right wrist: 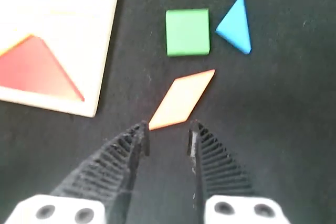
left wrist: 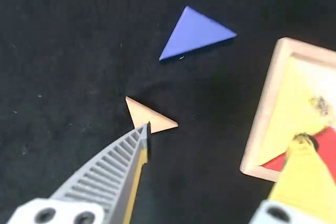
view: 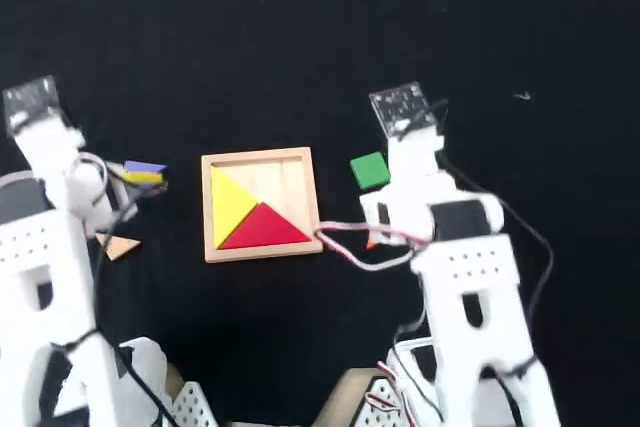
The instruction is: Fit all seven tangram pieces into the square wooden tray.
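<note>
On the black counter, the left tool is held spread wide, and nothing is gripped in it. One of its tips is seen right at a small tan triangle; whether they touch cannot be told. The other tip is seen in front of a corner of the wooden tray. In the high view the tan triangle is placed at about 8 o'clock from the tray, and a dark blue triangle at about 9 o'clock, both apart from it. Two pieces are laid inside the tray: a yellow triangle against its 9 o'clock side and a red triangle against its 6 o'clock side, met along one edge. A green square is found near 3 o'clock from the tray. The right tool is parted narrowly and nothing is held in it; one corner of an orange parallelogram is seen just at its tips. A light blue triangle is set just beside the green square.
</note>
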Robot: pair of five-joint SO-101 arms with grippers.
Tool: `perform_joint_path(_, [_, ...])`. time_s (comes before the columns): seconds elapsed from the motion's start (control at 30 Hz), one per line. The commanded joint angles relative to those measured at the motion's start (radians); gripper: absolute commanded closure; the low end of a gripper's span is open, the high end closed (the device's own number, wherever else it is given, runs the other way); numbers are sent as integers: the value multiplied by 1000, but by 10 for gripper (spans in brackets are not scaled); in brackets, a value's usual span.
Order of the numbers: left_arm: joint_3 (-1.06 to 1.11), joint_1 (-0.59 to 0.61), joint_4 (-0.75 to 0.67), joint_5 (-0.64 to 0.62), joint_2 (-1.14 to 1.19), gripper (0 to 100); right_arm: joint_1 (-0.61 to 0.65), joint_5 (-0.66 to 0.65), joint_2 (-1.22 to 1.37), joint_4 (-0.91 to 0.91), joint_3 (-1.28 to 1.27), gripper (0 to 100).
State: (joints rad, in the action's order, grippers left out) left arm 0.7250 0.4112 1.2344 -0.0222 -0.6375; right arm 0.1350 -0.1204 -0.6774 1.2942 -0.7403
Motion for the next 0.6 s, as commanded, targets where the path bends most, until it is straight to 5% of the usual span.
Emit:
perform_joint_path(0.0, [205, 13, -138, -81, -129, 608, 12, -3, 147, 20, 81, 860])
perform_joint_path(0.3, [533, 64, -476, -169, -255, 608, 14, 118, 305, -157, 38, 828])
perform_joint_path(0.57, [549, 58, -477, -169, -282, 608, 26, 175, 447, -275, 41, 799])
